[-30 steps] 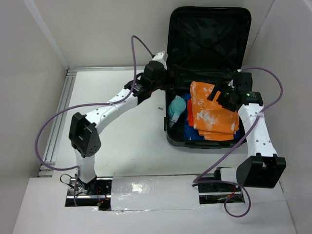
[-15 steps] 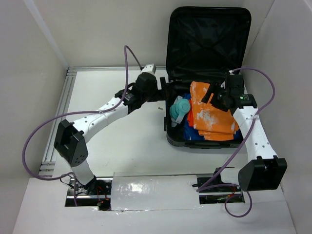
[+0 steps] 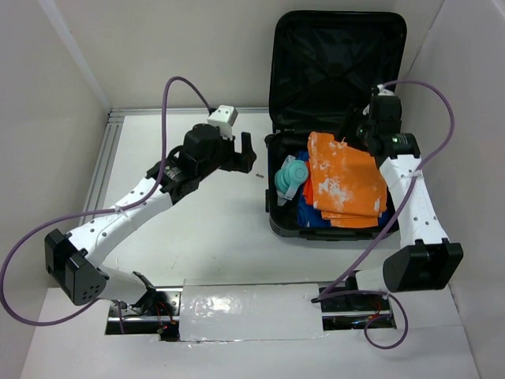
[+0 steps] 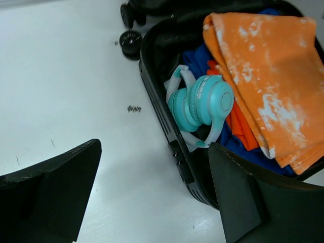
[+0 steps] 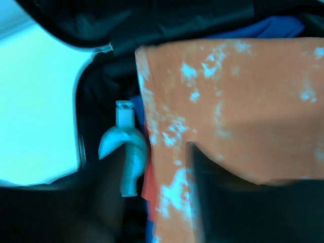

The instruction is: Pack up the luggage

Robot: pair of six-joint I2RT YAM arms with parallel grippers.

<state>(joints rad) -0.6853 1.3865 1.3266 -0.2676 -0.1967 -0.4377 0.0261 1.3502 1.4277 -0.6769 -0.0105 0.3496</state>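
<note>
Luggage [image 3: 338,55] sat at the worktop's [image 3: 205,237] far right corner, lid propped upright, base lying flat. Base held an orange cloth [image 3: 345,178] with white blotches on top, a blue garment [image 3: 312,215] showing under its near edge, and teal headphones [image 3: 290,178] against the left wall. Left gripper [image 3: 246,152] hung over bare worktop just left of the case, jaws spread wide, holding nothing. Right gripper [image 3: 353,133] was at the cloth's far edge; couldn't read its jaws from here. Small dark speck [image 3: 258,174] on the worktop beside the case.
</note>
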